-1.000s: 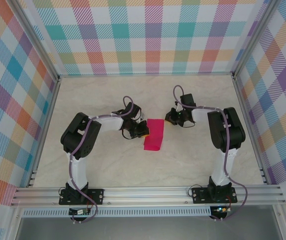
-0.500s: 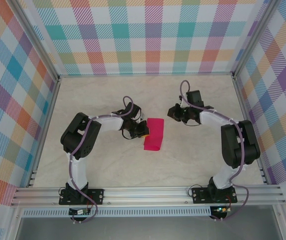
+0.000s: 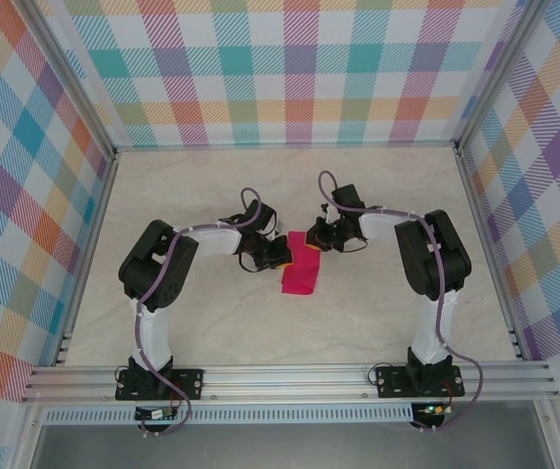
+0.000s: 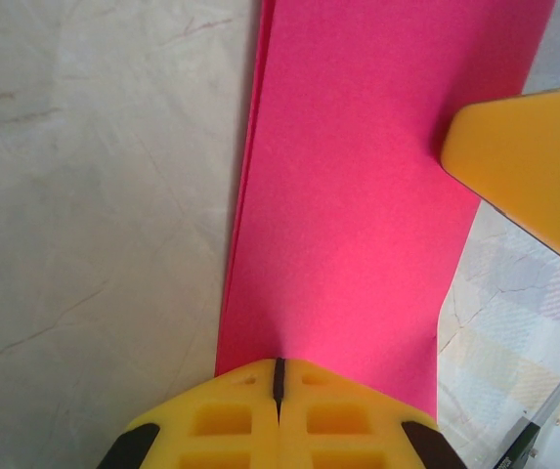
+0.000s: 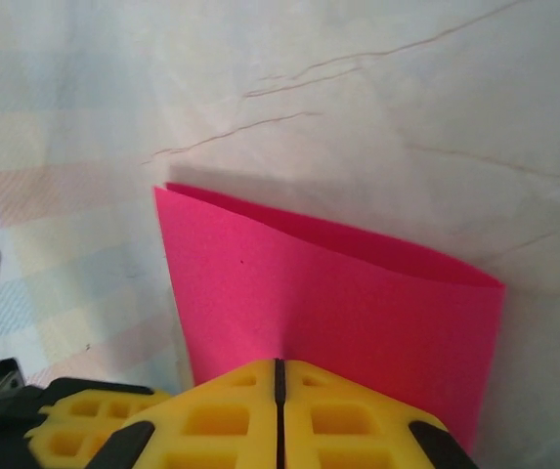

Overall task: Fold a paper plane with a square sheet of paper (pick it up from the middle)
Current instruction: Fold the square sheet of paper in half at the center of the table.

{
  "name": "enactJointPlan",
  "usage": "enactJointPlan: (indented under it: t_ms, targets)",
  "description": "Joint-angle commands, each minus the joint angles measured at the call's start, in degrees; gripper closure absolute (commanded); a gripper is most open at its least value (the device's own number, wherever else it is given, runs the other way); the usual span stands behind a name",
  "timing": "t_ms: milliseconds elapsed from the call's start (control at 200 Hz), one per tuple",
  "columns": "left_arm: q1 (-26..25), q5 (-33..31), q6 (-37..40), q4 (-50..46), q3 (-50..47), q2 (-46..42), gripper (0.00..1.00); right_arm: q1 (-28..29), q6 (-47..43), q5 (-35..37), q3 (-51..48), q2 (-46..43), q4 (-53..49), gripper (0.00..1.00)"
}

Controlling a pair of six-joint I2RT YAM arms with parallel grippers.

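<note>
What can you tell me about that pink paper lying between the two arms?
The square sheet of paper is matte magenta-pink, thin and plain. It is folded double into a narrow rectangle, with two layers showing at the edges and gaping slightly along one. It lies flat on the pale marbled table, near the middle. The left gripper, shut, seems to press its yellow tips on the paper's left side. The right gripper, also shut, meets it from the right near the far end.
</note>
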Motion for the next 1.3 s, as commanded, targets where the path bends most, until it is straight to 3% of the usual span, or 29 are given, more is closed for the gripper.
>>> enactJointPlan:
  t_ms: [0, 175, 305, 515, 800, 1295]
  targets:
    - [-0.69, -12.01, -0.27, -16.3, -6.51, 8.11, 1.0, -2.25, 2.81, 0.79, 0.36, 1.16, 1.84, 0.9]
    - [-0.69, -11.77, -0.19, -15.99, -6.99, 7.87, 1.0, -5.06, 5.42, 4.49, 0.34, 0.63, 1.53, 0.9]
    - [-0.77, -11.74, -0.21, -15.98, -6.75, 7.8, 1.0, -4.76, 5.78, 7.19, -3.66, -7.17, 4.52, 0.9]
    - [-0.87, -12.17, -0.47, -15.02, -6.6, 7.66, 1.0, 1.54, 4.92, 2.42, -7.86, -14.7, 0.15, 0.9]
    - [-1.04, -12.45, -0.16, -14.22, -7.21, 7.95, 1.0, 8.26, 8.16, -0.62, -14.1, -13.34, 3.15, 0.9]
    - [-1.08, -12.8, -0.29, -13.22, -7.43, 8.24, 1.0, 8.59, 6.3, 0.62, -18.39, -11.42, 0.89, 0.9]
